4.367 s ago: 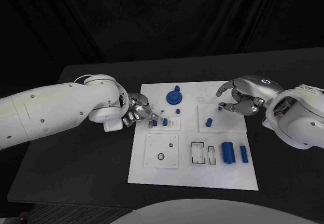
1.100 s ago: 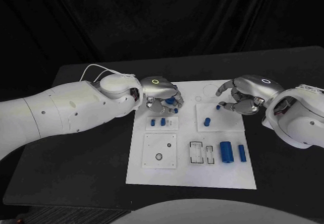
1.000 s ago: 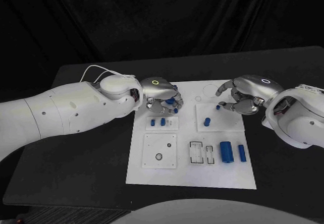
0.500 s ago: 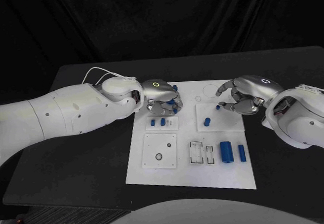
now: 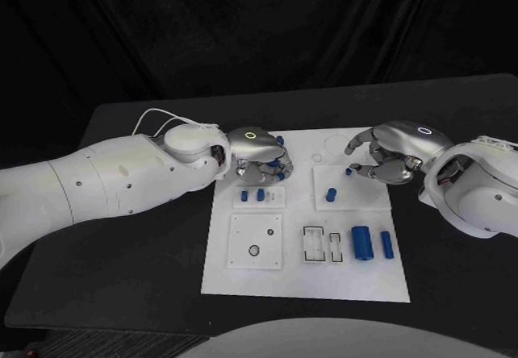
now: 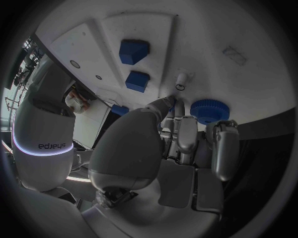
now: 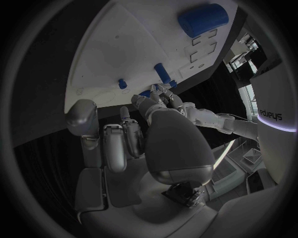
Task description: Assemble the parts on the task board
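Note:
The white task board (image 5: 305, 273) lies mid-table. My left hand (image 5: 258, 153) sits over the blue gear (image 5: 284, 171) at the board's far left corner. In the left wrist view its fingers (image 6: 186, 136) curl around a small blue peg beside the gear (image 6: 209, 110), which rests on the board (image 6: 205, 44). My right hand (image 5: 392, 154) hovers at the board's far right edge with fingers curled in and nothing in them, a small blue peg (image 5: 351, 172) just at its fingertips. Two short blue pegs (image 5: 253, 195) stand near the gear.
Another blue peg (image 5: 333, 195) stands mid-board. A large blue cylinder (image 5: 362, 242) and a thinner one (image 5: 387, 244) lie at the near right. Empty outlined slots (image 5: 323, 245) and a square plate with a hole (image 5: 257, 242) sit nearer me. Black table surrounds the board.
My left hand has come from the board's left edge onto the gear, and its fingers have drawn in around the small blue peg beside it over the last second. My right hand has stayed still.

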